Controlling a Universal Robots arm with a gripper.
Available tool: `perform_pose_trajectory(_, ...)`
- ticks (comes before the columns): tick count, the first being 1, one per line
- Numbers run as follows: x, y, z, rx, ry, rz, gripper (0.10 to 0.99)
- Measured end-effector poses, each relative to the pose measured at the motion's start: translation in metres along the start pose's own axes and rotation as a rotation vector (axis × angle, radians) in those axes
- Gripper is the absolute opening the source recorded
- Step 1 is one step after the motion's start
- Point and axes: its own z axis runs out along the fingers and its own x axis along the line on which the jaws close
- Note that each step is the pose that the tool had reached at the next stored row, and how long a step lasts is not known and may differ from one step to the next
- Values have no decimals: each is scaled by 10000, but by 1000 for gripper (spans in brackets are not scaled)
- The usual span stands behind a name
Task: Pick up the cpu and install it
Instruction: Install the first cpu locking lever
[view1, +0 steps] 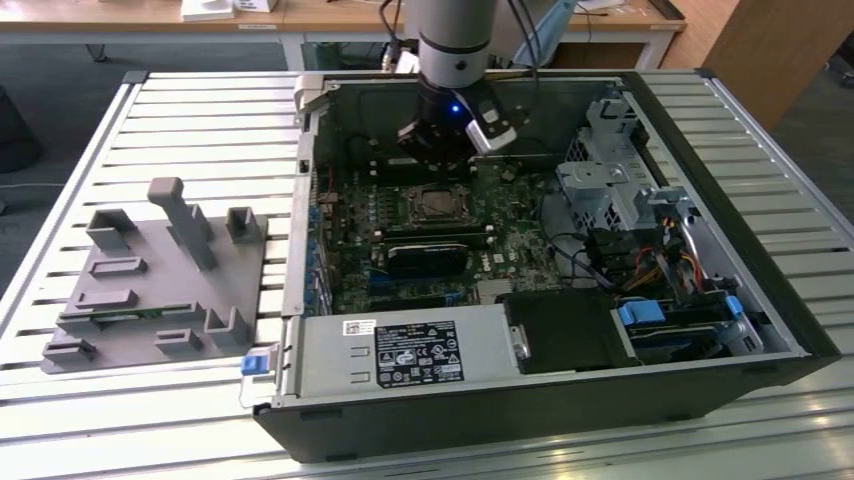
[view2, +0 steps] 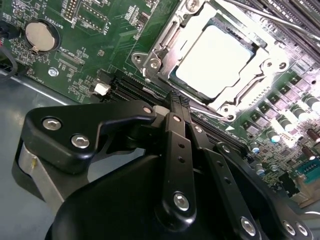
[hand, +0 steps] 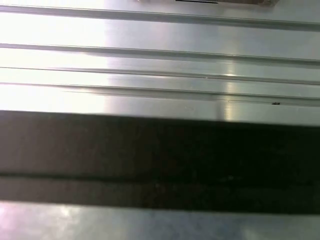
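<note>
The cpu (view2: 212, 61) has a smooth, bright metal top. At its 12 o'clock, the gripper (view2: 178, 107) is matt black, studded with shiny screws; the motherboard (view2: 100, 30) looks glossy green.

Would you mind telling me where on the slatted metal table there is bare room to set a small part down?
The slatted metal table lies bare beyond the grey plastic fixture tray, between it and the open black computer case's far corner. A second bare strip borders the case's near wall. Inside the case it is crowded: the black gripper hangs above the green motherboard, and the silvery square cpu sits in its socket.
</note>
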Motion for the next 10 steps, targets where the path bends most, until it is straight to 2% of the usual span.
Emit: perform_pose_trajectory(10,-87,-3,1,0,0,-1,106)
